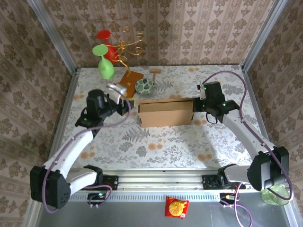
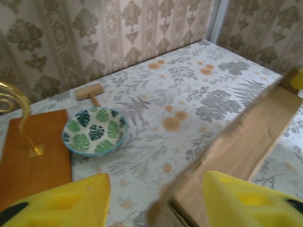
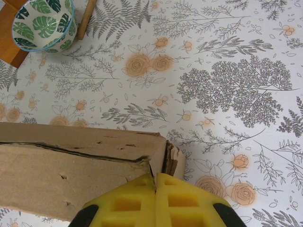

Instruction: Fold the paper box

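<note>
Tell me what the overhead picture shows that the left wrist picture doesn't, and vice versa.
Overhead adds both arms, the right tool at the paper box's right end, a red glass and a green glass at the back, and a red snack packet at the front edge. The left wrist view adds a close look at the left tool, its yellow fingers spread apart, the box's end close to one. Both share the box, the leaf-patterned bowl, the wooden board and a small wooden mallet.

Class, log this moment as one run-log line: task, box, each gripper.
task: fold box | paper box: lying on table | left gripper: open at box's left end | right gripper: shut at box's right end
</note>
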`<control>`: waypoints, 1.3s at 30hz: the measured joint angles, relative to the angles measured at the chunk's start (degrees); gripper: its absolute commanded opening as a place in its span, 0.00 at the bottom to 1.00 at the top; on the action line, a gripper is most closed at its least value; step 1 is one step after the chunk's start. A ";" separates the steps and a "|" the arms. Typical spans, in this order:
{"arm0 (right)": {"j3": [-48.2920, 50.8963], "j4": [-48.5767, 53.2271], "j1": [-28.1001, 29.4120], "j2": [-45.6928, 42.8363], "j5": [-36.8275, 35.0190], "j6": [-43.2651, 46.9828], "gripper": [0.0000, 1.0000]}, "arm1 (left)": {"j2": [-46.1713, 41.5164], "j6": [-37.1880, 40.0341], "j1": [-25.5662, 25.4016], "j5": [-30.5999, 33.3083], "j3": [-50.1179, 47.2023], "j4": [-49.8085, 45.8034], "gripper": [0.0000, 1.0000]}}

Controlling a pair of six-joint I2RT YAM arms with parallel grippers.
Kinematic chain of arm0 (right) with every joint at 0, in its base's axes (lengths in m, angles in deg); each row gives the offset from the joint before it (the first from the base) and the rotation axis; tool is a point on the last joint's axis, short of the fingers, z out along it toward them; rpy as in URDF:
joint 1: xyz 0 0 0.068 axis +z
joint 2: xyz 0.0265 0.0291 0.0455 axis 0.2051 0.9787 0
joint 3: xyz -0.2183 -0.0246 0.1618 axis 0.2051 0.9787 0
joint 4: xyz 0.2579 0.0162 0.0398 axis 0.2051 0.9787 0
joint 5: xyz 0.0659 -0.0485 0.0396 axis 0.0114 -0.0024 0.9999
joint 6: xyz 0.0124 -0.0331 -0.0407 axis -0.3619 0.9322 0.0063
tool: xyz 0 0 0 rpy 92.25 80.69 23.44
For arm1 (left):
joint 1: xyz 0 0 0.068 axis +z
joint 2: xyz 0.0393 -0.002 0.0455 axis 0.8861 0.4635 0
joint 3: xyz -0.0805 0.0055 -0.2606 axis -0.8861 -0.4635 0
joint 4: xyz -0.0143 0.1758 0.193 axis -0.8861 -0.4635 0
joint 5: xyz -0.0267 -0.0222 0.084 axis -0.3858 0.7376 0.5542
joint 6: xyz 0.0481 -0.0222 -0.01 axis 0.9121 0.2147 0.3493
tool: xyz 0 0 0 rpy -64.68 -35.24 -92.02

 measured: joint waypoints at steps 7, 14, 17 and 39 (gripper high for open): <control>-0.76 0.68 0.00 0.66 -0.15 0.02 0.00 | 5.75 -5.31 1.49 -2.73 11.19 -14.08 0.43; -1.49 1.51 0.00 1.11 -0.33 0.17 0.00 | 5.77 3.04 -4.04 -2.27 12.33 -23.98 0.48; -1.51 1.55 0.04 1.16 -0.35 0.20 0.00 | 6.27 6.93 -4.28 -1.55 13.14 -26.75 0.50; -1.84 1.77 0.04 1.57 -0.42 0.20 0.00 | 16.87 13.88 -6.29 0.44 21.77 -34.10 0.32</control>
